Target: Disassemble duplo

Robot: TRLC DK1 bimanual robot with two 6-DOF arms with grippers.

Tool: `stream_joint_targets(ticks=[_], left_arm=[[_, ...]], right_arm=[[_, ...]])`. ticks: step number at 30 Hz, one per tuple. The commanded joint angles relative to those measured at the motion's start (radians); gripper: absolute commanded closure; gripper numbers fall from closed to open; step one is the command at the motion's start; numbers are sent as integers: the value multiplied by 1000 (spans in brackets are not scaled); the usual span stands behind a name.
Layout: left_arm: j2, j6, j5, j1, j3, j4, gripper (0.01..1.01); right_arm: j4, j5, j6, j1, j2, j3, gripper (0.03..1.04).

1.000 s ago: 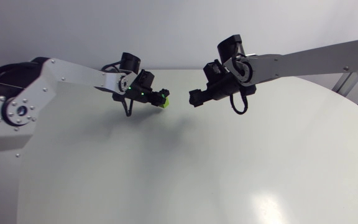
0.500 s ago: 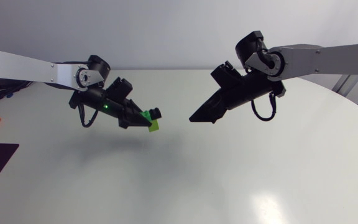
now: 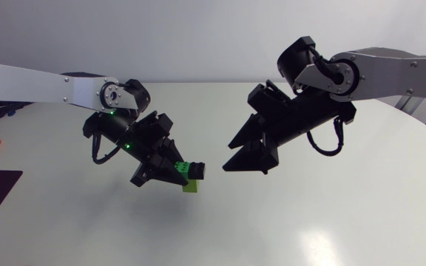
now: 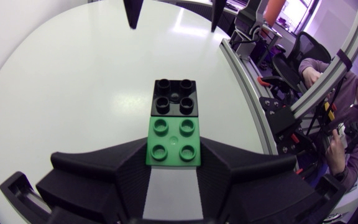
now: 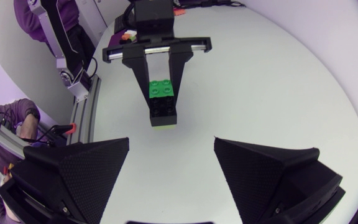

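The left gripper [image 4: 173, 158] is clamped on the green brick [image 4: 171, 127], one finger pressed against each of its two opposite sides. The brick's studs face the left wrist camera. This brick is the inner half of a short duplo stack held up off the worktop [image 3: 309, 214].

Past the green brick, flush against its far edge and clear of the fingers, is the black brick [image 4: 175, 97]. A yellow-green piece [image 5: 162, 125] shows at the underside of the black brick. I cannot tell how it is attached.

The stack's long axis runs straight out from the left gripper, green brick first and then black. The black end points at the right gripper [image 5: 171, 142].

The right gripper hangs a short way beyond the black brick, apart from it, with its two fingers spread wide and nothing between them. Seen from the right wrist, the black brick lies ahead of the gap and roughly in line with its middle.

The black end is the only free part of the stack, and the right arm is the only free arm. The next move looks like the right gripper coming straight in along that axis and closing on the black brick's two sides. It would then pull or lever the black brick away from the green one.
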Motion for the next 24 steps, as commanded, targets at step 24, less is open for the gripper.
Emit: stream_joint_targets(ticks=[24], left_arm=[[69,-25,13,-157,149,-78,818]], right_arm=[[41,5,-21,78,7,-97,193]])
